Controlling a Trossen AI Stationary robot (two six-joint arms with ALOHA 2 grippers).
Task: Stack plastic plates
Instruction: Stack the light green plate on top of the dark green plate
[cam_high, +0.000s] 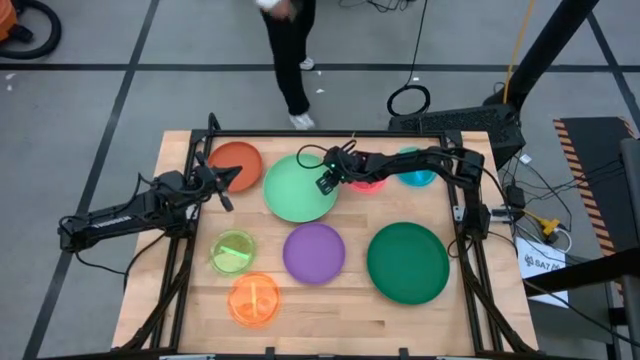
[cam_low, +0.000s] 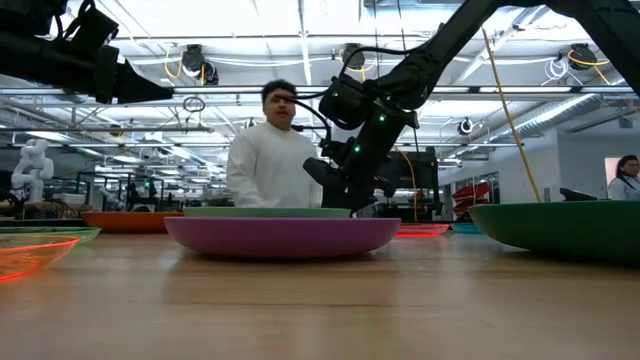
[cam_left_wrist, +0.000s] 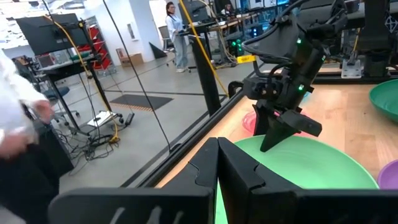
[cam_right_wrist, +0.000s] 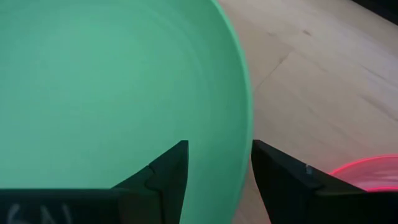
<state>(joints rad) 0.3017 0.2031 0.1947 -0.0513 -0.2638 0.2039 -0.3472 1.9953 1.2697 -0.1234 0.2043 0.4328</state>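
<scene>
Mint green plate (cam_high: 299, 188) is lying mid-bench, its rim sitting between the right pincer's (cam_high: 326, 183) spread fingers; left pincer (cam_high: 224, 188), pressed together, is hovering over the orange-red plate (cam_high: 236, 159).

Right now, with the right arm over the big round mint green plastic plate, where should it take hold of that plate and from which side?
Probably at the rim of the mint green plastic plate nearest the pink plate. The right gripper already straddles that edge with its jaws open. The plate lies flat, so only its thin raised rim can be pinched, coming from above.
</scene>
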